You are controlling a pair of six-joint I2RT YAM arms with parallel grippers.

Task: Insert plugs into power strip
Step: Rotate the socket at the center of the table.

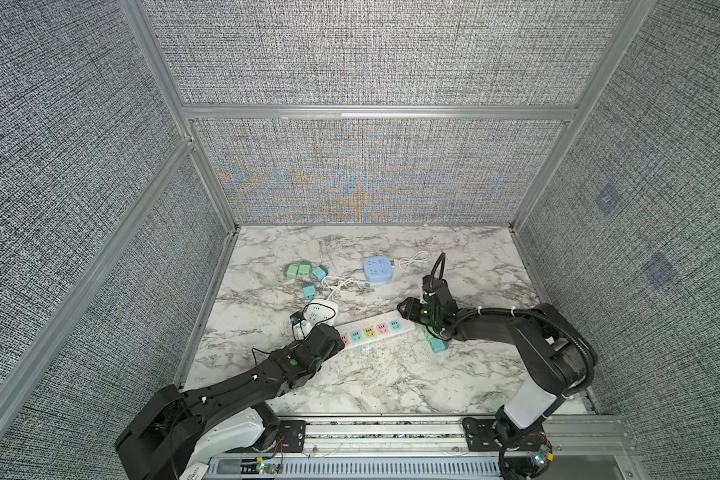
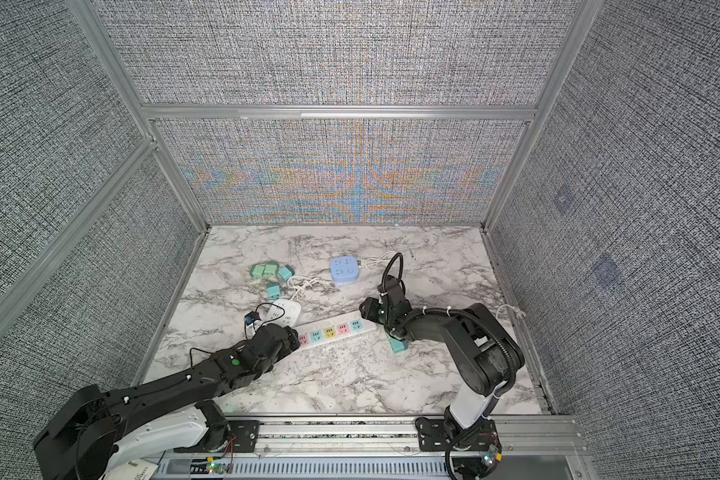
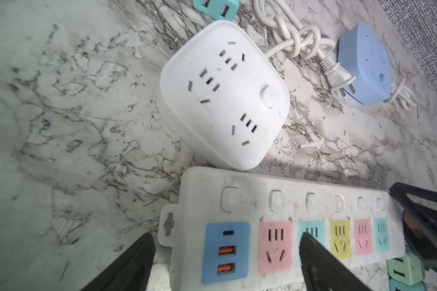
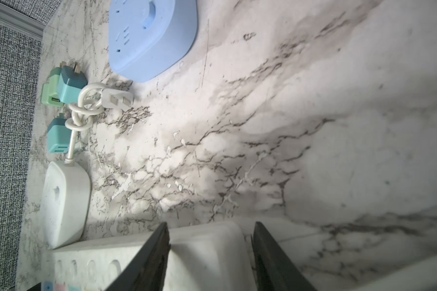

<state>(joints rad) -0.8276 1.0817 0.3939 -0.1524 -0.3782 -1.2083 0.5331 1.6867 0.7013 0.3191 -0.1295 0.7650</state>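
Note:
The long white power strip (image 1: 375, 330) with coloured sockets lies across the middle of the marble table. My left gripper (image 3: 226, 236) stands open over its USB end, one finger on each side of the blue and pink panels, holding nothing. My right gripper (image 4: 211, 226) stands partly open over the strip's other end (image 4: 202, 252), whose rounded end sits between the fingers. Several mint and teal plugs (image 1: 305, 270) lie in a loose group at the far left. Two more plugs (image 1: 437, 344) lie under the right arm, also seen in the left wrist view (image 3: 404, 268). All the strip's visible sockets are empty.
A white square socket cube (image 1: 323, 311) touches the strip's far side near my left gripper, its knotted white cable (image 1: 341, 284) trailing back. A blue socket cube (image 1: 378, 269) with its cable sits further back. Fabric walls with metal frames close in three sides.

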